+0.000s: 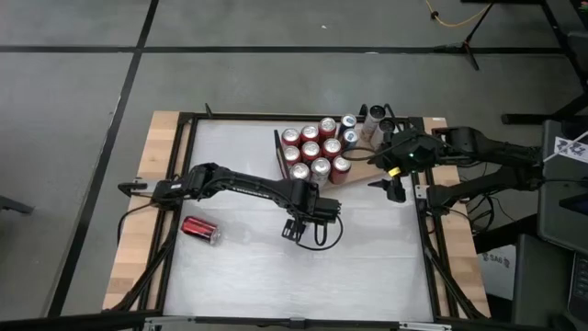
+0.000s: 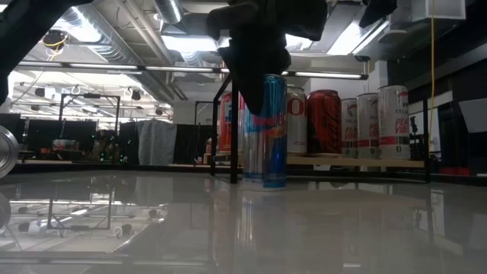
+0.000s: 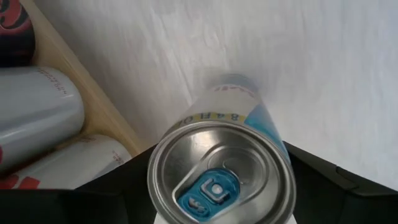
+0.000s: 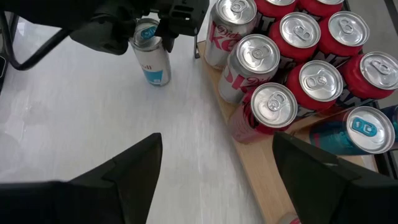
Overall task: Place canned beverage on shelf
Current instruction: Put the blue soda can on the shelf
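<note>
Silver and blue slim can (image 4: 151, 59) with a blue pull tab stands upright on the white bench (image 1: 276, 267), right under the left end effector (image 1: 308, 213), whose fingers straddle its top loosely, part-open rather than clamped. Just beyond it is the wood-grain shelf (image 4: 273, 168), packed with red cans (image 1: 312, 152). Left arm stretches across the bench, wrist pointing down. Right end effector (image 1: 393, 165) hangs released beside the shelf.
</note>
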`<state>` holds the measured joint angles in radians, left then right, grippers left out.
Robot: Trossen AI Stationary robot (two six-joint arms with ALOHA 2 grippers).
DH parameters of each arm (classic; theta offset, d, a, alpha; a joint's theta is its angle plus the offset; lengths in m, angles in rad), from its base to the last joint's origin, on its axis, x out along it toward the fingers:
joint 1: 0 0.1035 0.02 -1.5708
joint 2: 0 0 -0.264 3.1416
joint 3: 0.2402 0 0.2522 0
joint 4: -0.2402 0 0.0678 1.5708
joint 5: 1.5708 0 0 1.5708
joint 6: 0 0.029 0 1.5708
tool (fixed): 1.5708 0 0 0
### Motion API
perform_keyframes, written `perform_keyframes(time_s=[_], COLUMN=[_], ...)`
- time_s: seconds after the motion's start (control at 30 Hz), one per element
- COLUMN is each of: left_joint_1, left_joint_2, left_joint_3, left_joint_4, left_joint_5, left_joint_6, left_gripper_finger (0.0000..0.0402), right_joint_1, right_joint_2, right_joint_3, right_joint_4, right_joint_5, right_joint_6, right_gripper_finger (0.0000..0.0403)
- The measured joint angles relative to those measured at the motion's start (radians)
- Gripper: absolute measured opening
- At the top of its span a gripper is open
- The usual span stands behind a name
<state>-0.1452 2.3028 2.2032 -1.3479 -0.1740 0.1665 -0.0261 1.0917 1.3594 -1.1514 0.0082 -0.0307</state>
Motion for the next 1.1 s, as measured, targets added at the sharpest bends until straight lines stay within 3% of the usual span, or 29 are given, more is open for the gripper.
perform_keyframes(time_s=[0.47, 0.8, 1.1], left_joint_1=[0.001, 0.001, -0.002], left_joint_2=[0.0, -0.002, -0.033], left_joint_3=[0.0, 0.001, 0.011], left_joint_4=[0.004, 0.01, 0.0], left_joint_5=[0.001, -0.045, -0.036], left_joint_6=[0.009, -0.018, -0.056], left_gripper_finger=[0.0279, 0.0357, 0.0364], right_joint_1=[0.0, 0.0, 0.0], right_joint_2=[0.0, 0.0, 0.0], right_joint_3=[0.0, 0.0, 0.0], right_joint_4=[0.0, 0.0, 0.002], right_joint_5=[0.0, 0.0, 0.0], right_joint_6=[0.0, 0.0, 0.0], right_gripper_finger=[0.0294, 0.0294, 0.0294])
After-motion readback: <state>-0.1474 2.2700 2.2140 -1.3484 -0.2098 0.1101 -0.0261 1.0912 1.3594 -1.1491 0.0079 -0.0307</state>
